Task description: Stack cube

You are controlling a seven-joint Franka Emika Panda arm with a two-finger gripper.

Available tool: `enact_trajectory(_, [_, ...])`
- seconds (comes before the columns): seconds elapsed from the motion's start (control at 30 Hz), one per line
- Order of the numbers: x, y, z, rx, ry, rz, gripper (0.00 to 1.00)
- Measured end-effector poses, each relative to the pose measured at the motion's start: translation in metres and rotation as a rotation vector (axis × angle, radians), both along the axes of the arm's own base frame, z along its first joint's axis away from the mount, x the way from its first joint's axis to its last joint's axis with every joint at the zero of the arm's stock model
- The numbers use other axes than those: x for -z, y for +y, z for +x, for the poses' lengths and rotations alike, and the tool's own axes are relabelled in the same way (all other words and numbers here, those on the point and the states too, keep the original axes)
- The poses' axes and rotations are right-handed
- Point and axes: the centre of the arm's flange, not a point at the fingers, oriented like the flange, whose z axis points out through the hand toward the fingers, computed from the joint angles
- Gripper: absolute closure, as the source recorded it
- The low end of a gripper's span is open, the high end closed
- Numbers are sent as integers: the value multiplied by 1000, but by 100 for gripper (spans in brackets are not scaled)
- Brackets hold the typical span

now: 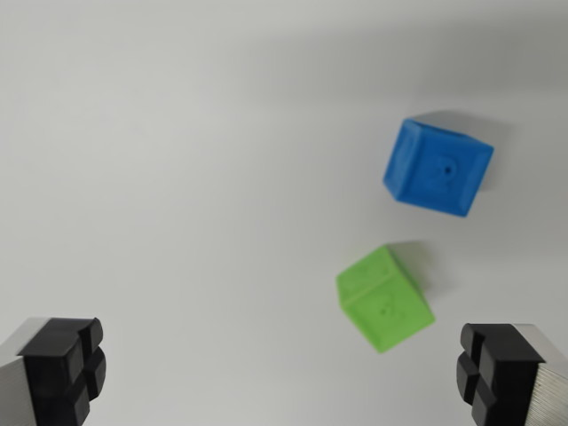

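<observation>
Hand [284, 377] spread, empty, fingers cropped | green cube [384, 297], blue cube [437, 166] apparently apart, blurred

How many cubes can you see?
2. The blue cube sits toward the upper right of the wrist view; the green cube lies below it, apart. Others may lie outside the view.
</observation>
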Motion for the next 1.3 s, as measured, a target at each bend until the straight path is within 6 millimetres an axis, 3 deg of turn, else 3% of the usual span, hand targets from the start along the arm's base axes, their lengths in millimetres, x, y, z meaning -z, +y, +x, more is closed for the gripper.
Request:
enact_trajectory(0.7, [59, -44, -9, 62, -9, -11, 0])
enact_trajectory(1.3, [121, -90, -19, 122, -19, -28, 0])
